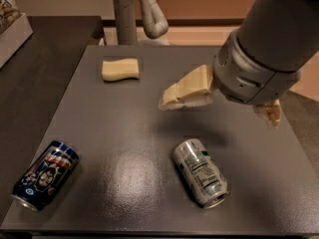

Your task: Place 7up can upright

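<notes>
Overhead, the gripper is hanging open above a toppled can

From the camera view, the gripper (219, 112) is hovering over the grey table (124, 133). Its two pale fingers (187, 88) are spreading wide apart and gripping nothing. One finger is reaching out to the left of the bulky grey wrist, and the other is poking out low at the wrist's right edge.

Beyond the left finger, toward the far side of the table, a pale yellow sponge (120, 69) is lying flat, well apart from the fingertip. Farther back, a grey arm segment (132, 14) is rising past the table's far edge. Far off to the left of the fingers and nearer the camera, a dark blue can (46, 174) is lying on its side close to the table's near left corner. A darker side table (45, 73) is running along the left, with a white box (12, 34) sitting at its far end. Nothing is standing between the fingers and the table top below them.

The 7up can (200, 172) is lying on its side, not upright, with its white label facing up and its body angling from far left to near right. It is resting on the table nearer the camera than both fingers, roughly between them from side to side and somewhat closer to the left one. It is touching neither finger.
</notes>
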Action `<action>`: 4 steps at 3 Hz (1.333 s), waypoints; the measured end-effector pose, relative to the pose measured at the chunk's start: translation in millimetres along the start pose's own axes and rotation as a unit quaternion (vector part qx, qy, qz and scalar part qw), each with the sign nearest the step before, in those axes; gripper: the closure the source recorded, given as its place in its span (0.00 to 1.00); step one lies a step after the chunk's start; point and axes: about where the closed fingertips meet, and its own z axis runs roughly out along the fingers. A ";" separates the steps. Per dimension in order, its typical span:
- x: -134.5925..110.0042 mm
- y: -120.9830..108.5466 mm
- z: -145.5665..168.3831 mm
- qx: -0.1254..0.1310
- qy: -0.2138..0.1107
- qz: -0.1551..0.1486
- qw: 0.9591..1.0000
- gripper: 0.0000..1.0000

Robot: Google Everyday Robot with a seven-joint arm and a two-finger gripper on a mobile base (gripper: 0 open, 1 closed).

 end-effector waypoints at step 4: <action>-66.1 -10.4 50.5 -0.088 -0.062 -0.145 0.984 0.00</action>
